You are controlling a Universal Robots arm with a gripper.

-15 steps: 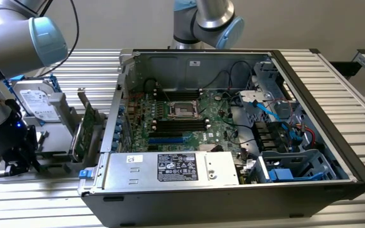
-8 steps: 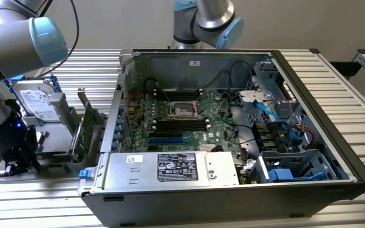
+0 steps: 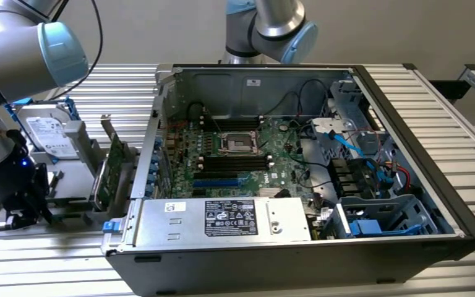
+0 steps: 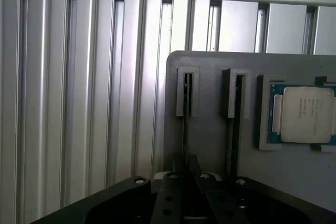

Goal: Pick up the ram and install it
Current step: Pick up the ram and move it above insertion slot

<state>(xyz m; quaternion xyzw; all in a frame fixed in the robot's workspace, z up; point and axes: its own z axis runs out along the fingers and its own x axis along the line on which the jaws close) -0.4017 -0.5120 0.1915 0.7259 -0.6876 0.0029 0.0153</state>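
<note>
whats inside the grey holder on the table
The grey holder has a processor chip in a recess and two thin boards, likely ram sticks, on edge in slots. The pincer covers their near ends.

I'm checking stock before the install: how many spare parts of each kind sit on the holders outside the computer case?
ram sticks: 2
processor: 1
hard drive: 1
expansion card: 1
Total: 5
</note>
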